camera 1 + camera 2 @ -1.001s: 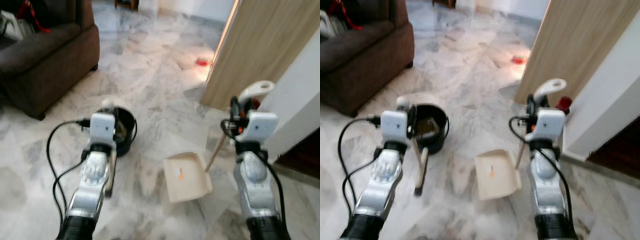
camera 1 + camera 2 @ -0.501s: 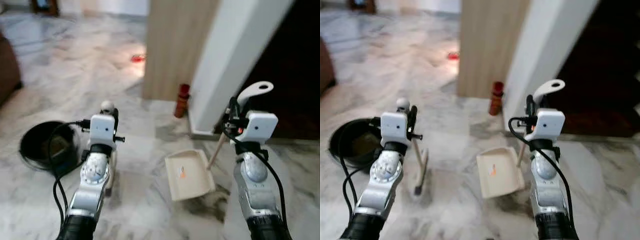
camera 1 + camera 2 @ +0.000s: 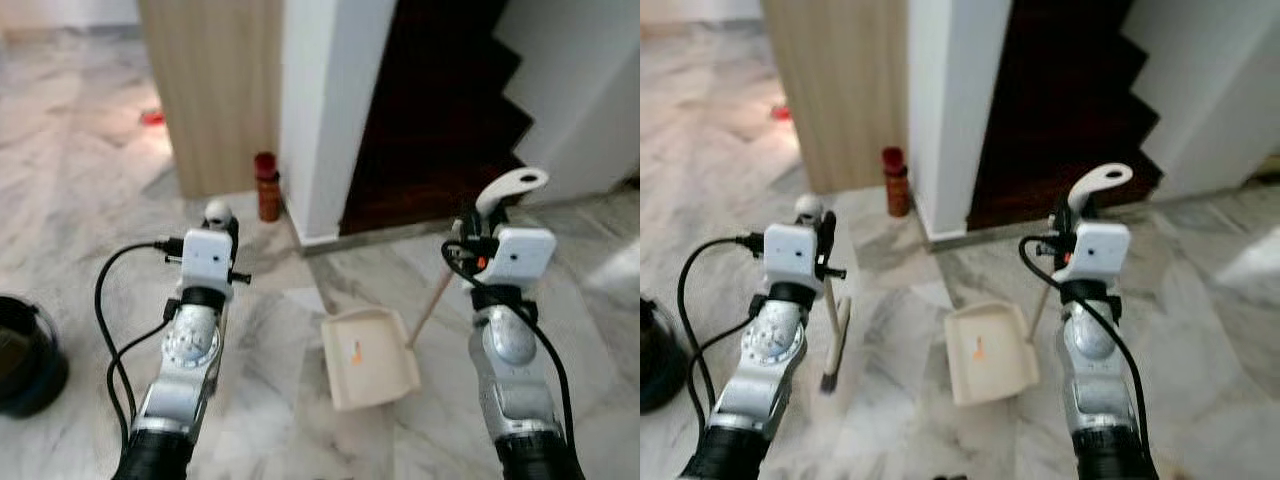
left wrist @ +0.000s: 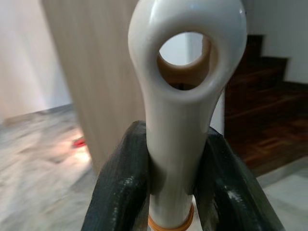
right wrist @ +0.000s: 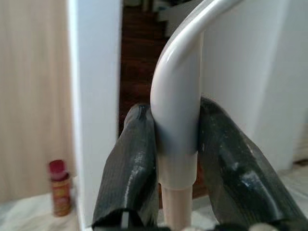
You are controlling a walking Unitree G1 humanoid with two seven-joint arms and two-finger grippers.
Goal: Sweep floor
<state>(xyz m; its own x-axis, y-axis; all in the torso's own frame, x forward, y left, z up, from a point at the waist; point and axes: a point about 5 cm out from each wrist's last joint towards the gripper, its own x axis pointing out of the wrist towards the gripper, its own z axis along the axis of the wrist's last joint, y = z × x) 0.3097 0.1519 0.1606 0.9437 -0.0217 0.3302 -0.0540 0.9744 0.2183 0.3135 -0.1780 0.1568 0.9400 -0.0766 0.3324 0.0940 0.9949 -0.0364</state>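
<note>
My left gripper (image 4: 175, 192) clamps the cream broom handle (image 4: 180, 120), its brush on the marble floor (image 3: 880, 400). My right gripper (image 5: 175, 163) clamps the dustpan handle (image 5: 178, 115); the cream dustpan (image 3: 370, 358) lies flat between my arms. A white wall corner (image 3: 330, 110) and dark stairs (image 3: 440, 110) stand ahead, with open floor on either side.

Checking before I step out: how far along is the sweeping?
Done: a small orange scrap lies in the dustpan. In hand: the left gripper grips the broom handle, the right gripper the dustpan handle. Left: emptying the pan; a black bucket stands to the robot's left.
</note>
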